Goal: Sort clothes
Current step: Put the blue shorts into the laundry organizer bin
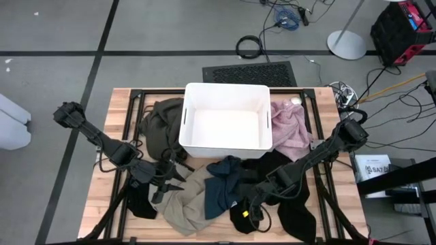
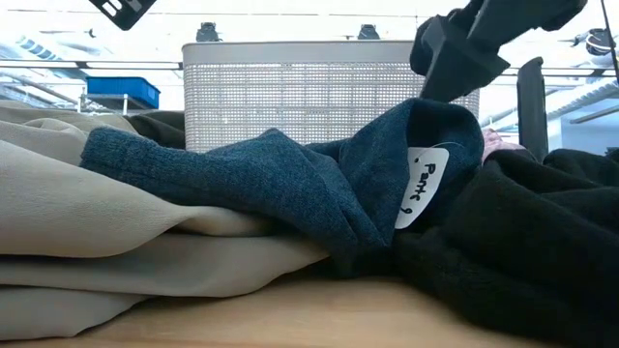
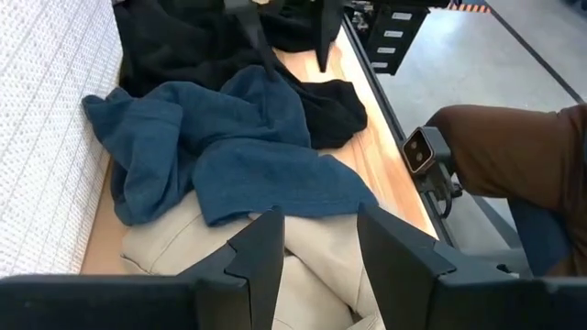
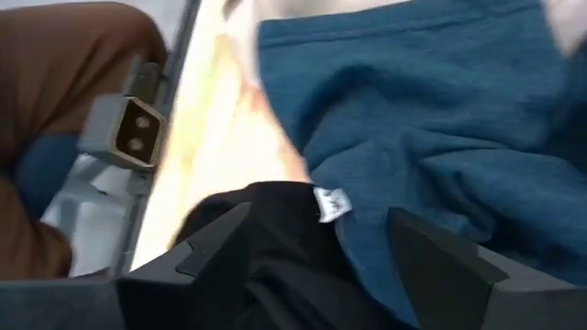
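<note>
The wooden table (image 1: 116, 109) is largely covered by fabric, and its near edge is cut off at the bottom of the high view. A white bin (image 1: 226, 119) is set at the middle of the far side; in the low view only its perforated wall (image 2: 319, 92) is seen behind the heaped clothes.

The black garment (image 1: 289, 197) is spread over the right near part of the table, and much of it is hidden under the right arm. The beige-khaki garment (image 1: 184, 201) is laid left of centre at the near edge, partly overlapped by the dark teal-blue garment (image 1: 221, 187), which is bunched just in front of the bin. A white tag (image 2: 423, 188) with handwriting is seen on the teal-blue fabric in the low view; the writing seems to read "Pants 9". The olive-green garment (image 1: 160, 122) is pressed against the bin's left wall, and the fuzzy pink garment (image 1: 291, 129) against its right wall.

The left gripper (image 3: 319, 243) is held over the beige-khaki garment with its fingers apart and nothing between them. The right gripper (image 4: 316, 229) is lowered where black and teal-blue fabric meet; its fingers are spread, black cloth is seen between them, and whether it is clamped cannot be told. The right wrist view is blurred.
</note>
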Robot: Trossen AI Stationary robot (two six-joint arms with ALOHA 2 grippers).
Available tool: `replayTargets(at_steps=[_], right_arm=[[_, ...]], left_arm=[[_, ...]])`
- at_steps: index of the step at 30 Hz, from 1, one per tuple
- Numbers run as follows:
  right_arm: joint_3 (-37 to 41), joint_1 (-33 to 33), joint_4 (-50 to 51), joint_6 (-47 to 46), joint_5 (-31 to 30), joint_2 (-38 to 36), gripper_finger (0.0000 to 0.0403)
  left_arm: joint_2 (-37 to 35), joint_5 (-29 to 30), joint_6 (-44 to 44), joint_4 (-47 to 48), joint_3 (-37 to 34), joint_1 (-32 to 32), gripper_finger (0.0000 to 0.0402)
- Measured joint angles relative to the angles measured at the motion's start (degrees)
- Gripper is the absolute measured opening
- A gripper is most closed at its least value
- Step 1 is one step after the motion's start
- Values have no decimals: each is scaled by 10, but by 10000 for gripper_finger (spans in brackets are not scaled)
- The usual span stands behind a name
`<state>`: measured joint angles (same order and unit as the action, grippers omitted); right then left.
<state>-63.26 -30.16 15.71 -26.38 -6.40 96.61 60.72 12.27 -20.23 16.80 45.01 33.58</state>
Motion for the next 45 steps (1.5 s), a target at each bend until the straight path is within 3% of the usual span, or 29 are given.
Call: replayTargets(at_steps=[21, 30, 35, 45], right_arm=[[0, 0, -4, 103, -46, -8, 238], [0, 0, -4, 195, -70, -8, 238], [0, -1, -4, 212, -70, -8, 238], [0, -18, -4, 217, -71, -8, 238]], left_arm=[[23, 23, -4, -30, 0, -1, 150], [23, 131, -20, -65, 0, -1, 150], [23, 137, -19, -110, 0, -1, 150], [23, 137, 15, -102, 0, -1, 150]])
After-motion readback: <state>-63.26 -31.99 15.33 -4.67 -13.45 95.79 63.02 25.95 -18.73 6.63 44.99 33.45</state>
